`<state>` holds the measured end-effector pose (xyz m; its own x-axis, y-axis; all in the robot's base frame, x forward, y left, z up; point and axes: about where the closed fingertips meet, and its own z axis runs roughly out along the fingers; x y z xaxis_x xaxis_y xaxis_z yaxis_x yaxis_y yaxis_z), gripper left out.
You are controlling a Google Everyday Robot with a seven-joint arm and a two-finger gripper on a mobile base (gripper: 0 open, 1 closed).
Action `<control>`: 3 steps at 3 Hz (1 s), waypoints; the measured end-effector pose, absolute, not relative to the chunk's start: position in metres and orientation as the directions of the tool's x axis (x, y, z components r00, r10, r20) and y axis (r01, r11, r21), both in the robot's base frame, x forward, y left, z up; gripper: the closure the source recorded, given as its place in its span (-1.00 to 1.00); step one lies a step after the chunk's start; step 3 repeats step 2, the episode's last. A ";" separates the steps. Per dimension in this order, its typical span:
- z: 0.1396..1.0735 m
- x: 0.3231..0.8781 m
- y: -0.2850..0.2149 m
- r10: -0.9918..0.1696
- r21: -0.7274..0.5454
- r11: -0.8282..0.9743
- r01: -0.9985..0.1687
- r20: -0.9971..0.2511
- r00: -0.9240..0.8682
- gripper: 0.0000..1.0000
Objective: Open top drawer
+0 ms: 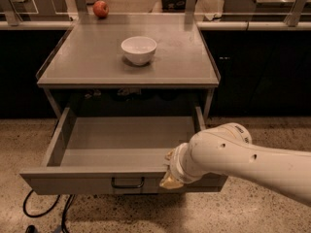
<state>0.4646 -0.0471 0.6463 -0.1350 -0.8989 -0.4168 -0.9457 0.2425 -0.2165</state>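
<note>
The top drawer (73, 182) is a grey metal drawer under the table top, pulled far out toward me, and its tray shows nothing inside. Its small black wire handle (128, 183) sits centred on the front panel. No other drawers are in view. My white arm (243, 157) reaches in from the right. My gripper (169, 179) is at the drawer's front edge, just right of the handle, mostly hidden behind the wrist.
A white bowl (139, 49) stands on the grey table top (87, 57). A red apple (100, 8) lies at the far back left. Dark cabinets flank the table. A black cable (43, 210) lies on the floor at the lower left.
</note>
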 end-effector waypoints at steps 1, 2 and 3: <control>0.646 0.465 -0.047 -0.899 -0.217 0.242 -0.946 -0.417 -0.135 -1.00; 0.646 0.465 -0.047 -0.899 -0.217 0.242 -0.946 -0.417 -0.135 -1.00; 0.646 0.465 -0.047 -0.899 -0.217 0.242 -0.946 -0.417 -0.135 -1.00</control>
